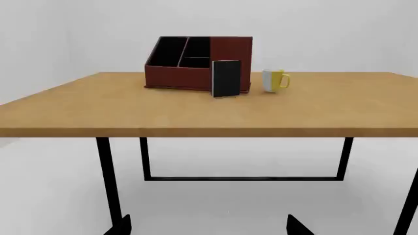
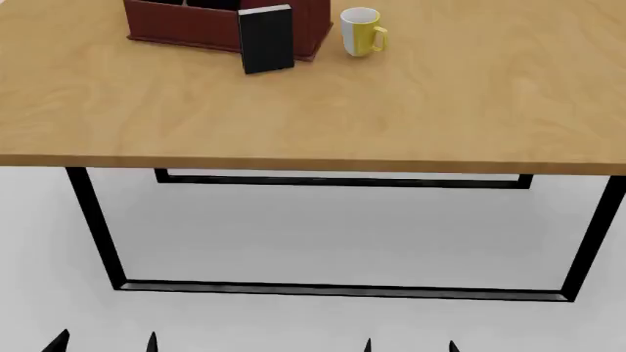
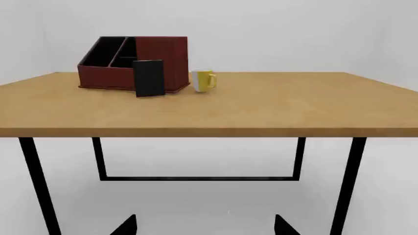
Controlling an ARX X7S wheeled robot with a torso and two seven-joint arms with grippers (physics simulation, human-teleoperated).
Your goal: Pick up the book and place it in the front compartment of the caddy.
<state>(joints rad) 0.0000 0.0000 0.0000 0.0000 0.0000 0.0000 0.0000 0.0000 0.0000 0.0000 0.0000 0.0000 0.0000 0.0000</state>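
Standing upright on the desk (image 2: pixel 323 110), the book (image 2: pixel 266 39) shows its black cover toward the robot and sits against the near wall of the caddy (image 2: pixel 186 26), by the caddy's taller corner section; whether it leans on that wall or stands just clear of it cannot be told. It is far ahead of both sets of jaws and higher than them, and neither has hold of it. The caddy is a red-brown box with a black interior split by dividers, standing directly behind the book at the far side of the desk, still farther from the jaws. A white-and-yellow mug (image 2: pixel 362 31) stands beside the caddy on the side toward the right jaws, handle turned away from the caddy, apart from both caddy and book. The wooden desk has black frame legs and stretches wide between these things and the robot. The left jaws (image 2: pixel 105 342) show only as two dark tips at the lower edge of the head view, set apart with nothing between them; the left wrist view shows the same two tips spread wide. The right jaws (image 2: pixel 409 345) look alike: two dark tips apart, holding nothing, below the near edge of the desk and short of it.
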